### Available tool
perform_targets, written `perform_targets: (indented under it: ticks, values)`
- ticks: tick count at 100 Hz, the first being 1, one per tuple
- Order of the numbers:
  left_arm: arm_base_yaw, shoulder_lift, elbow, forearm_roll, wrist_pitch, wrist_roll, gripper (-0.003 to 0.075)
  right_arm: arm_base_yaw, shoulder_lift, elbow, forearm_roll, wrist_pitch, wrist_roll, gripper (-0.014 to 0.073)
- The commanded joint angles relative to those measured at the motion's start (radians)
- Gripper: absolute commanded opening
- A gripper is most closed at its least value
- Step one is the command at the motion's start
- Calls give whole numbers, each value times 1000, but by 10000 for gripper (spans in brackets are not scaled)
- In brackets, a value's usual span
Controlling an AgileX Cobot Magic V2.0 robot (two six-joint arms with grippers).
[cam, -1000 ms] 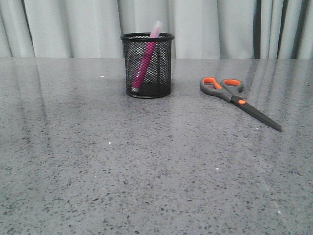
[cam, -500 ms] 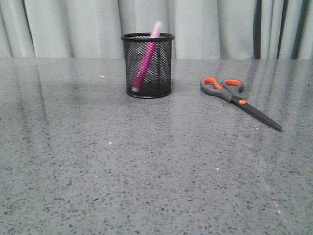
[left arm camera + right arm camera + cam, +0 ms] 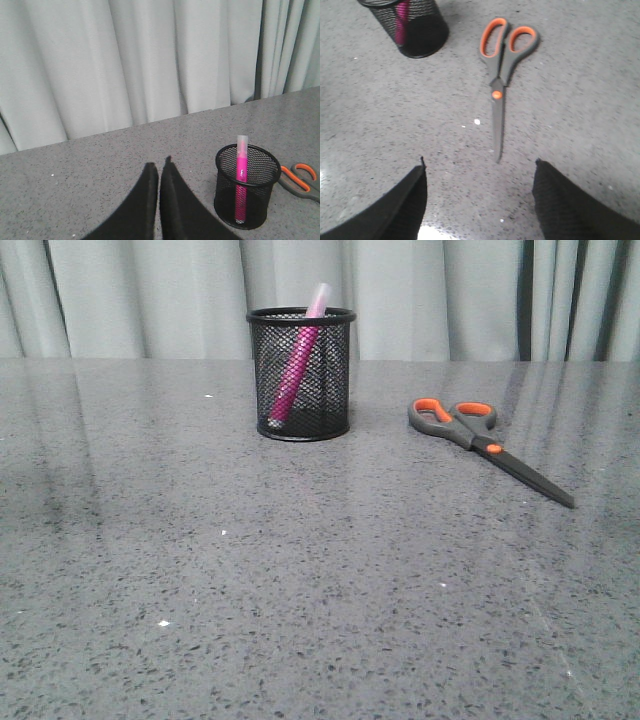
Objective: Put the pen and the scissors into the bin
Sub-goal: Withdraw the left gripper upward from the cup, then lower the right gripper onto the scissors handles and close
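The black mesh bin (image 3: 301, 373) stands at the back middle of the table. The pink pen (image 3: 296, 370) leans inside it, its clear cap above the rim. The scissors (image 3: 480, 437) lie flat to the bin's right, closed, handles toward the bin, blades toward the front right. Neither gripper shows in the front view. My left gripper (image 3: 159, 167) is shut and empty, above the table beside the bin (image 3: 247, 187) and pen (image 3: 241, 175). My right gripper (image 3: 479, 165) is open and empty, above the table just short of the tip of the scissors (image 3: 501, 70).
Grey speckled tabletop (image 3: 300, 570) all round. A pale curtain (image 3: 420, 290) hangs along the table's far edge. The bin also shows in the right wrist view (image 3: 415, 25).
The bin, pen and scissors have not moved. A small bright speck has appeared on the front left of the table.
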Motion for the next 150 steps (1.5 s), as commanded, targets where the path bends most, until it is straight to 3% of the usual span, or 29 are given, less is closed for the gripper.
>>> perform_targets:
  ticks: [1, 19, 52, 83, 97, 150]
  values:
    - [5, -92, 43, -24, -92, -5, -22, 28, 60, -82, 17, -16, -16, 414]
    - [5, -211, 136, -24, -94, -5, -22, 49, 228, -183, 17, 45, -16, 414]
    - [5, -256, 149, -24, -76, -5, -22, 49, 528, -439, 6, 191, -16, 414]
    - [5, -256, 149, -24, -76, -5, -22, 109, 715, -629, -224, 286, 71, 414]
    - [5, -256, 149, -24, -76, -5, -22, 149, 782, -673, -265, 288, 92, 414]
    - [5, -256, 149, -24, -76, -5, -22, 149, 882, -687, -274, 241, 103, 414]
